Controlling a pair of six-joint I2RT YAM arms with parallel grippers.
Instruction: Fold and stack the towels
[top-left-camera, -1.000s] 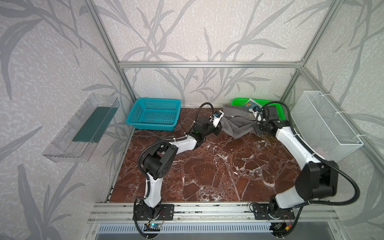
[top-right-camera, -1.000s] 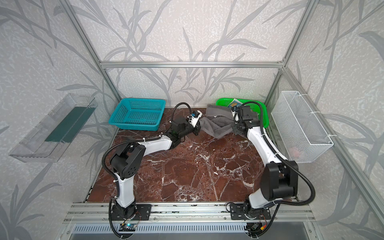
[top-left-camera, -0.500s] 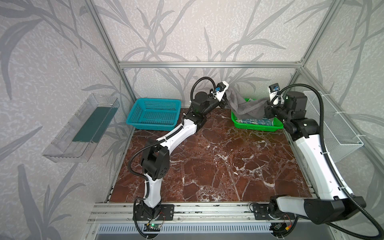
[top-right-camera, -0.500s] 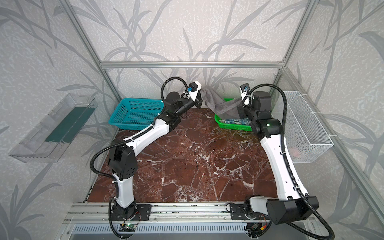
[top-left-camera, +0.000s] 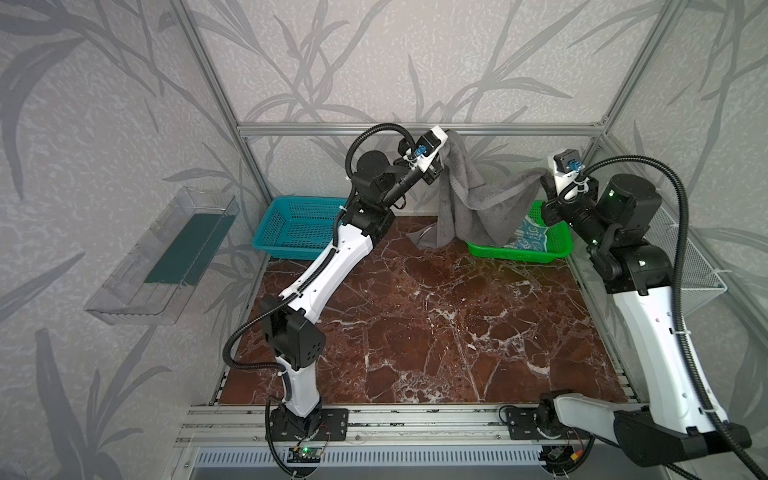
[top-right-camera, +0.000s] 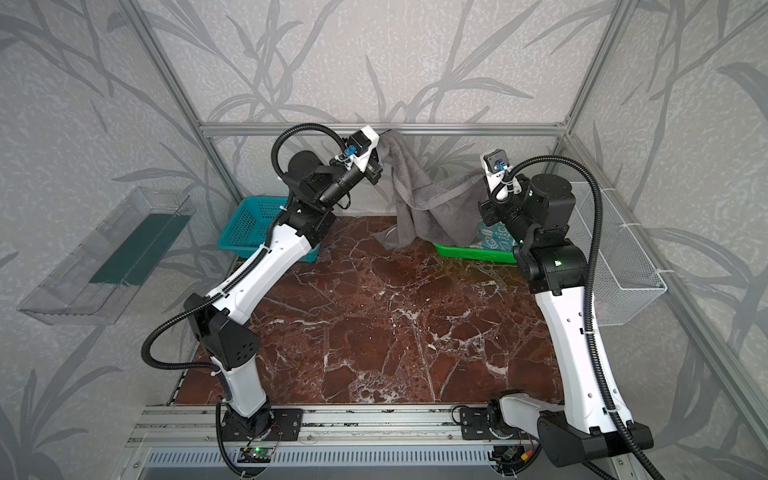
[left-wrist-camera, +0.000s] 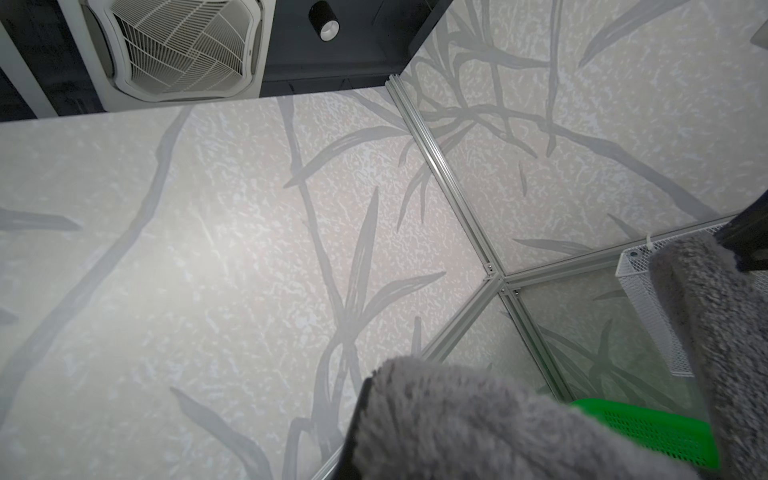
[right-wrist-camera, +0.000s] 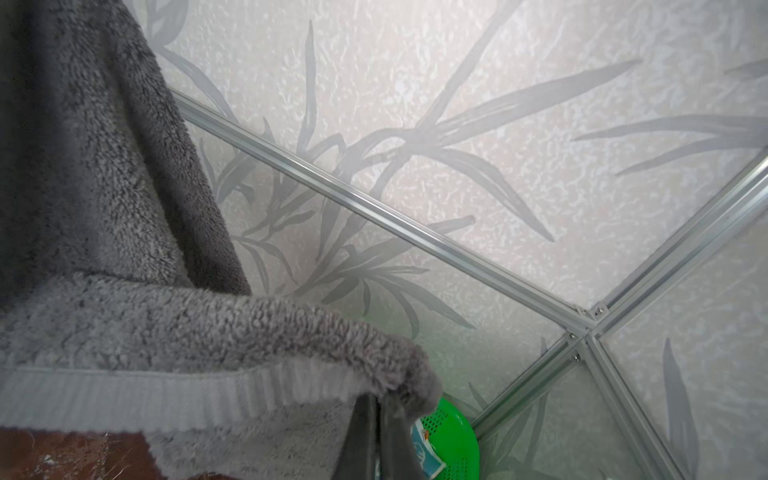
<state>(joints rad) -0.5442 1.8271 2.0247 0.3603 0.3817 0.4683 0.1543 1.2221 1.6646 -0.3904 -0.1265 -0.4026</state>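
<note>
Left gripper (top-left-camera: 443, 160), jaws clamped on one corner of the dark grey towel (top-left-camera: 469, 203), holds the cloth high over the table's far edge. Right gripper (top-left-camera: 543, 183) is pinched tight on another corner, lower and nearer the far right corner. Both top views show the grip.

In the right wrist view, dark fingers (right-wrist-camera: 365, 436) close on the towel's ribbed hem. In the left wrist view, fuzzy grey pile covers most of a dark finger (left-wrist-camera: 358, 419).

Btwn the two grippers the towel's top edge sags in a curve. The rest hangs in loose folds, w/ a bottom corner touching the marble table (top-left-camera: 415, 324) at the far edge, just left of the green basket (top-left-camera: 515, 254). Part of the cloth drapes across that basket's left end.

Inside the basket, at the table's far right corner, lies the teal-blue/cream towel (top-left-camera: 528, 234), crumpled and partly hidden behind the grey one.

Both arms stretch up and back from the near rail, elbows bent. A teal basket (top-left-camera: 291, 224) sits at the far left corner. A white wire basket (top-left-camera: 698, 266) hangs on the right wall and a clear tray (top-left-camera: 166, 257) on the left wall, both well apart from the towels.
</note>
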